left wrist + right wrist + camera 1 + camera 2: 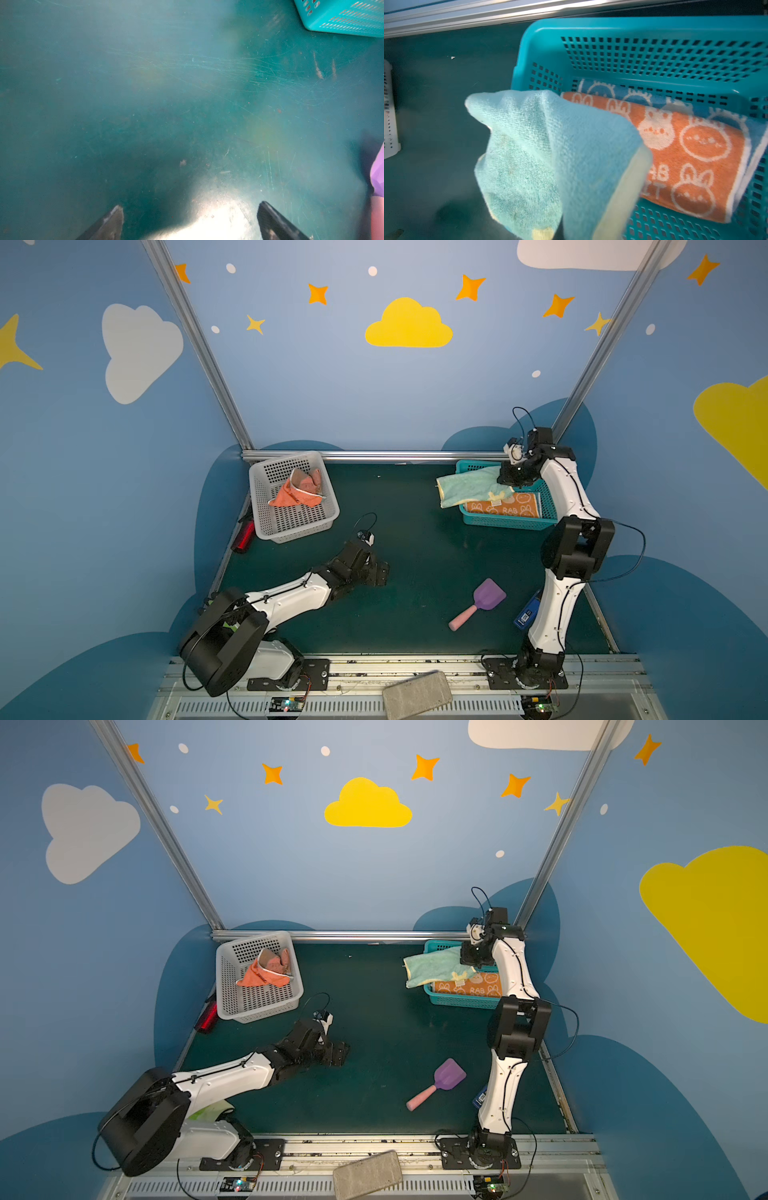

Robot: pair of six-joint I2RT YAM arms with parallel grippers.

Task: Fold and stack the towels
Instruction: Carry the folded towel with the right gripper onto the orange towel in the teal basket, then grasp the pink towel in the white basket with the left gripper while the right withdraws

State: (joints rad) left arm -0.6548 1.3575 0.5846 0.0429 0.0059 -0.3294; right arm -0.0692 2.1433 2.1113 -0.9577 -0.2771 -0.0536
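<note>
Right hand (506,485) pinching pale towel (465,487) across basket (507,523) rim, left hand (190,205) splayed over mat (145,104)

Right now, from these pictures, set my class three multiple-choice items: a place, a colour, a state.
1. The orange rabbit towel lies: A in the white basket; B in the teal basket; C on the mat.
2. The handle of the scoop is: A pink; B green; C black.
3. The jaws of the left gripper are: A open; B shut on a towel; C shut on the scoop.
Key: B, teal walls surround it; A, pink below the purple blade; A, both jaws stand apart.
</note>
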